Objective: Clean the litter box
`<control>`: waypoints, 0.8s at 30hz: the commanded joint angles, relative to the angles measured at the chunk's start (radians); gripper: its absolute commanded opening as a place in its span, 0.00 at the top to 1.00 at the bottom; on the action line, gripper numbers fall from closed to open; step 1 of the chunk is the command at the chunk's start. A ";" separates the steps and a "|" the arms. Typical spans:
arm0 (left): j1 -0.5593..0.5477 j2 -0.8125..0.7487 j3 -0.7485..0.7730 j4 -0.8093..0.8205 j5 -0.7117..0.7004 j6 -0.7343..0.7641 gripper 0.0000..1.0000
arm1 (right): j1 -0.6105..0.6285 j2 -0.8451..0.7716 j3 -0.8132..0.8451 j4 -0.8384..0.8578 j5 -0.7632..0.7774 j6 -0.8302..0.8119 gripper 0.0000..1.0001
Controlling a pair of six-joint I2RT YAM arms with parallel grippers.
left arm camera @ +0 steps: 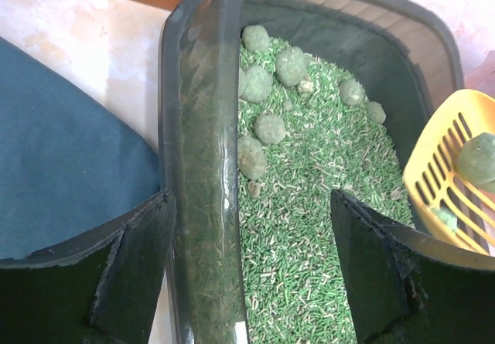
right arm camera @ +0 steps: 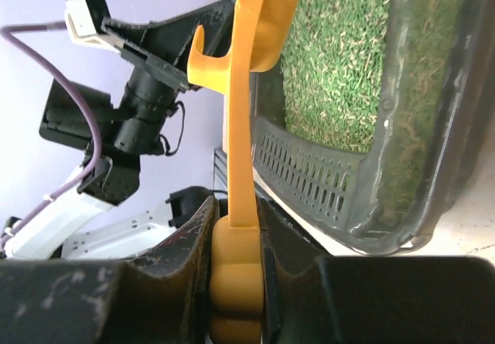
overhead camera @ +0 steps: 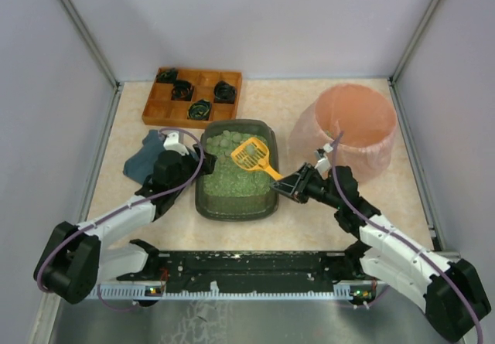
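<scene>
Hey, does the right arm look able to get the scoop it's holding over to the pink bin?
Probably yes. The right tool is shut on the yellow scoop, above the litter box, and the pink bin stands open just beside that arm with nothing between them.

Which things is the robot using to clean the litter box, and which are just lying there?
For the job: litter box, yellow scoop held in the right gripper, green clumps, pink bin (likely for the clumps).
Just lying about: blue cloth, wooden tray, black bits in it.
</scene>
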 commanded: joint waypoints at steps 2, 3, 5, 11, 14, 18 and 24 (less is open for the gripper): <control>-0.004 -0.059 -0.021 0.045 -0.020 0.003 0.14 | 0.001 0.001 -0.027 0.187 -0.034 0.042 1.00; -0.004 -0.055 -0.019 0.045 -0.017 0.003 0.14 | 0.019 0.030 0.004 0.162 -0.052 0.011 1.00; -0.004 -0.041 -0.012 0.040 -0.014 0.005 0.15 | 0.024 0.042 0.043 0.096 -0.056 -0.048 1.00; -0.004 -0.045 -0.010 0.033 -0.017 0.002 0.15 | -0.037 -0.014 -0.051 0.230 -0.042 0.048 1.00; -0.004 -0.035 -0.007 0.039 -0.004 0.002 0.15 | 0.043 0.068 0.057 0.119 -0.067 -0.079 1.00; -0.004 -0.028 -0.001 0.030 -0.002 0.001 0.15 | -0.016 -0.004 0.040 0.023 0.002 -0.090 1.00; -0.005 -0.027 -0.002 0.037 0.002 0.002 0.14 | -0.006 0.056 -0.011 0.226 -0.092 -0.026 1.00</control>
